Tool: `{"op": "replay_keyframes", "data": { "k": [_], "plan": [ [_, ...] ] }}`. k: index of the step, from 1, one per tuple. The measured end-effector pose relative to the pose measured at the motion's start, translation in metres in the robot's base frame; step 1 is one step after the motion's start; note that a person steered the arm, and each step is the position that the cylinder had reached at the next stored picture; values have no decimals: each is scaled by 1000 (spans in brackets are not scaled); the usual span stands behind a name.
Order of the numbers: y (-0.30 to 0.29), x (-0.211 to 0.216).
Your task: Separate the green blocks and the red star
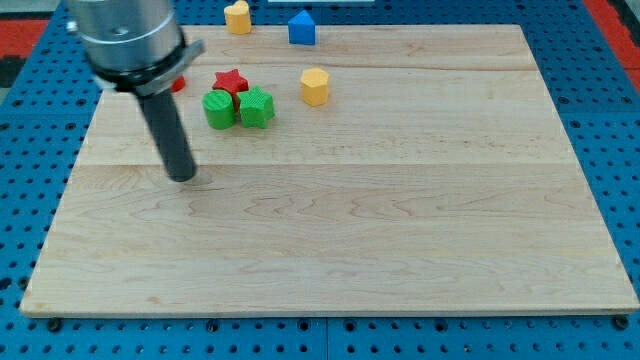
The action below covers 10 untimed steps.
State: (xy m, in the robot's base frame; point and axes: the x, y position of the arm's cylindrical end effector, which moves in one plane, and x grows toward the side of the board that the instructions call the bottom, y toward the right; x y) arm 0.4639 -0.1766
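A red star (231, 81) lies near the view's top left on the wooden board (400, 220). Two green blocks touch it from below: a round green block (219, 109) on the left and a green star-like block (256, 107) on the right. The two green blocks also touch each other. My tip (183, 176) rests on the board below and to the left of this cluster, a short way from the round green block and not touching any block.
A yellow hexagonal block (315, 87) sits right of the cluster. A yellow block (237, 17) and a blue block (302, 28) lie at the board's top edge. A red block (178, 84) peeks out behind the arm.
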Motion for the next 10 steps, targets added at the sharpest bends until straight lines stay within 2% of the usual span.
{"op": "replay_keyframes", "data": {
  "k": [1, 3, 4, 5, 6, 7, 9, 10],
  "plan": [
    [-15, -13],
    [70, -83],
    [98, -90],
    [62, -68],
    [15, -68],
    [28, -105],
    [142, -132],
    [129, -123]
  ]
}}
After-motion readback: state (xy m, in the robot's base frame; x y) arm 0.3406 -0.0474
